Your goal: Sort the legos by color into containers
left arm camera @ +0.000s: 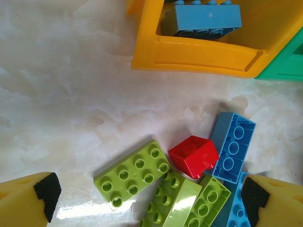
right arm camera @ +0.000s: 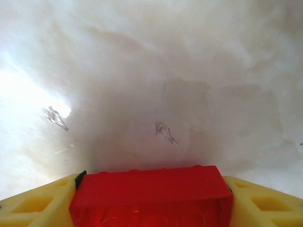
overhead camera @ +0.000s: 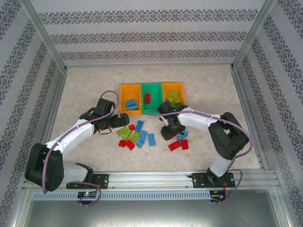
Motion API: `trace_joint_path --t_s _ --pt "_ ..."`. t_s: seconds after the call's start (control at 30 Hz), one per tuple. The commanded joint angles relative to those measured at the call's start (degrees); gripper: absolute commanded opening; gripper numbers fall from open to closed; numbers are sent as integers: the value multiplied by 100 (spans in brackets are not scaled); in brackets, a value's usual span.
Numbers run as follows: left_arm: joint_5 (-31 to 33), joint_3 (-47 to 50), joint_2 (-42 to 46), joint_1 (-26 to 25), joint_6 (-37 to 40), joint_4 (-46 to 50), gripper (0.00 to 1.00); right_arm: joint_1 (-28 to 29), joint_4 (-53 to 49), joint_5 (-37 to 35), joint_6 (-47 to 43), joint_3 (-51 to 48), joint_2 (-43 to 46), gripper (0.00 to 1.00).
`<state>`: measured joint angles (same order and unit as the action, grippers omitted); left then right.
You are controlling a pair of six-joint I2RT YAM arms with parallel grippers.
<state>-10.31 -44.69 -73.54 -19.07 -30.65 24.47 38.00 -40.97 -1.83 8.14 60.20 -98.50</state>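
Note:
Three bins stand side by side at the back. The left orange bin (overhead camera: 121,97) (left arm camera: 189,56) holds blue bricks (left arm camera: 206,20). A red brick (overhead camera: 147,98) lies in the green bin (overhead camera: 152,111). Lime green bricks (overhead camera: 173,98) are in the right orange bin (overhead camera: 172,86). My left gripper (overhead camera: 112,125) (left arm camera: 150,195) is open, low over loose lime green bricks (left arm camera: 132,174), a small red brick (left arm camera: 194,155) and a blue brick (left arm camera: 233,146). My right gripper (overhead camera: 169,134) (right arm camera: 151,201) is shut on a red brick (right arm camera: 150,189) just above the bare table.
Loose bricks lie in a pile between the grippers (overhead camera: 137,136). Two more red bricks (overhead camera: 179,144) and a blue one (overhead camera: 182,136) lie by the right gripper. Patterned walls and metal posts (overhead camera: 45,35) ring the table; the rail (overhead camera: 156,178) runs along the near edge.

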Motion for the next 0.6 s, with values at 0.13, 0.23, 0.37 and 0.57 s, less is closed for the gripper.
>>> trace_joint_path --t_s 0.13,0.23,0.37,0.57 --pt "110 84 147 -47 -72 -137 100 -240 222 761 476 922 338 62" --pt "105 89 147 -50 -66 -153 100 -356 504 1063 670 1415 225 61" --pt "104 91 169 -49 -55 -135 100 -459 482 902 859 2330 -301 62" --pt "171 142 263 -51 -55 -109 100 -727 259 1132 1517 3660 -1373 61"
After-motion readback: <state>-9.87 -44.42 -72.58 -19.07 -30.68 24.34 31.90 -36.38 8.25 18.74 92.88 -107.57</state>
